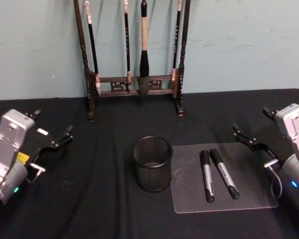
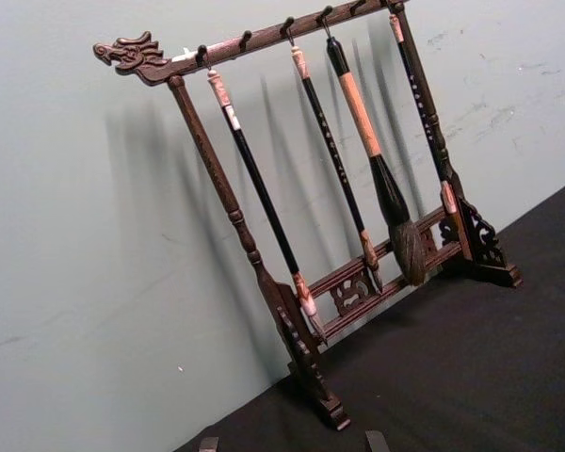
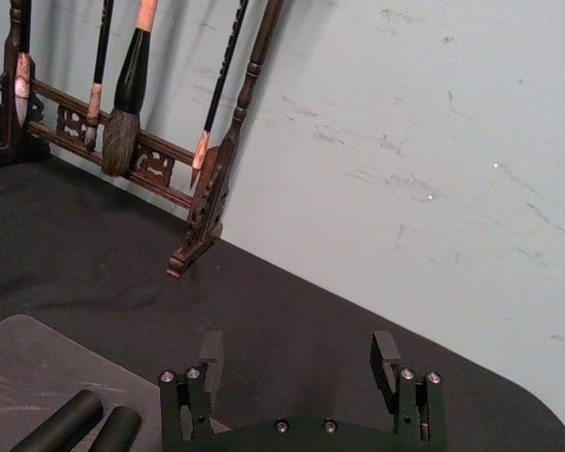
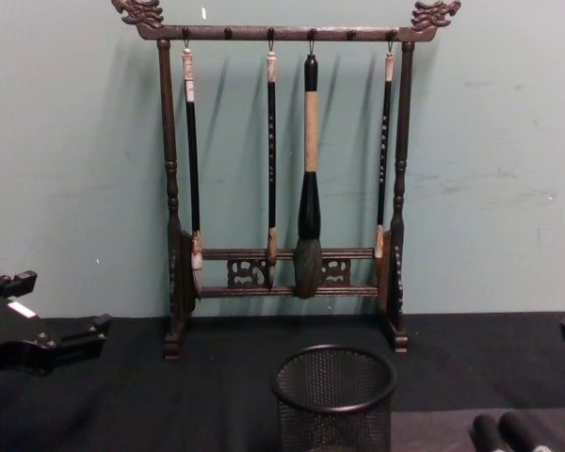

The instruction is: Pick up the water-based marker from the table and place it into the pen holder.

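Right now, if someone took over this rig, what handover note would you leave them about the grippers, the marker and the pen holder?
Grippers: the left gripper is open and empty over the left side of the table. The right gripper is open and empty at the right side, beside the grey mat.
Things: two black markers lie side by side on the mat, right of the mesh pen holder, which stands upright and looks empty.
Done: nothing.
Left: grasp a marker, probably with the right gripper, lift it and drop it into the holder.
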